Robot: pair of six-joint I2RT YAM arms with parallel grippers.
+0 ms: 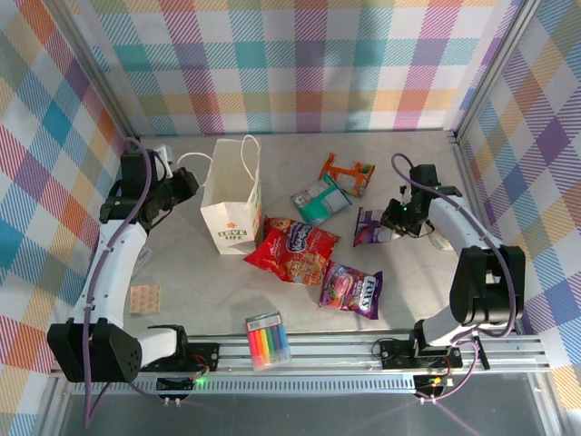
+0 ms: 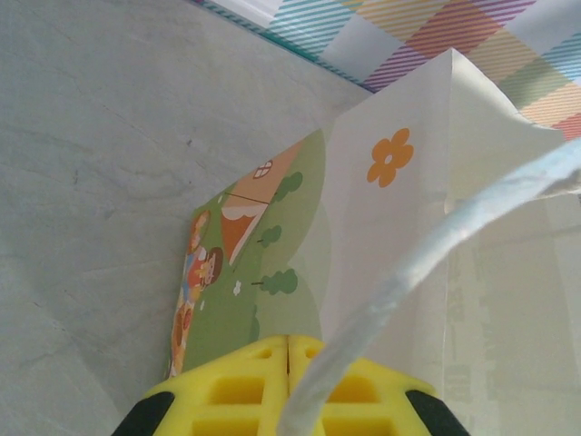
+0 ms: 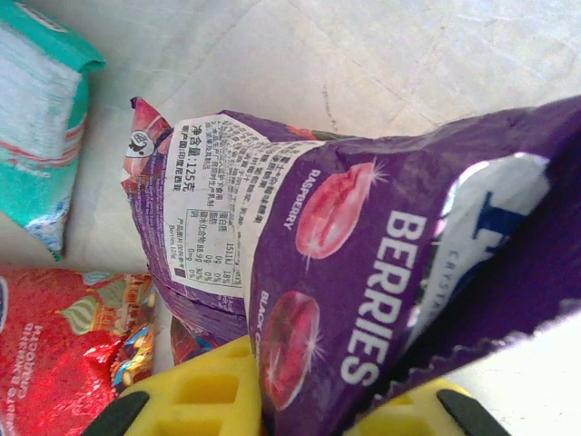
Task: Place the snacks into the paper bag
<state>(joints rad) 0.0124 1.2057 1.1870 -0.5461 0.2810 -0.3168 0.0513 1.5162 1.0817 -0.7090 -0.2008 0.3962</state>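
Packet (image 3: 363, 272), the purple one, pinched in right gripper (image 3: 304, 413) over on the right; paper bag (image 1: 231, 213) upright well to the left, handle (image 2: 436, 247) clenched in left gripper (image 2: 288, 391), so probably needs a leftward carry.

Bright, even light; soft shadows beside the paper bag (image 1: 231, 200). Overhead view sharp (close-up bag handle (image 2: 436, 257) blurred); sheen on the purple packet (image 3: 363, 272).

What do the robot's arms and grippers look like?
The left arm and right arm have white links, black joints and bases, with a purple cable looping along each. The left gripper and right gripper have bright yellow fingers with square pockets, on black mounts.
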